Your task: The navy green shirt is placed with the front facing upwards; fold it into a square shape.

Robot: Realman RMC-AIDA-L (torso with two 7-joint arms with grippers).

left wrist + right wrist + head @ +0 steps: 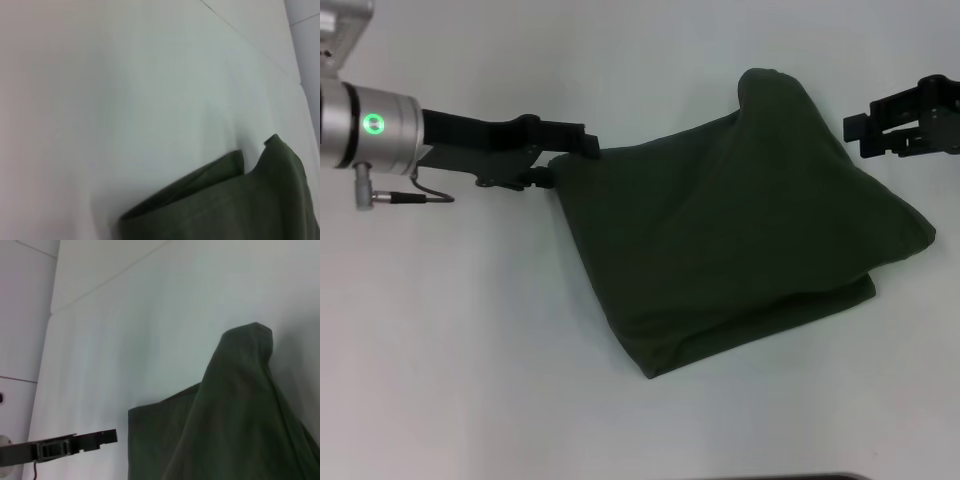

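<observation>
I see the shirt (740,230), soft dark green cloth, folded into a rough slanted square on the white table (470,350), one corner peaked upward. My left gripper (582,145) reaches level and pinches its near-left corner. My right gripper (868,132) hovers beside the peak, released.

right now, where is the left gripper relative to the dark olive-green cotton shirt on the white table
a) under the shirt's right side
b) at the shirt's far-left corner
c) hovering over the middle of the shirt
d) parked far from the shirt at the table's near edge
b: in the head view the left gripper meets the far-left corner of the folded dark olive-green cotton shirt, while the right gripper sits apart on the far right.
</observation>
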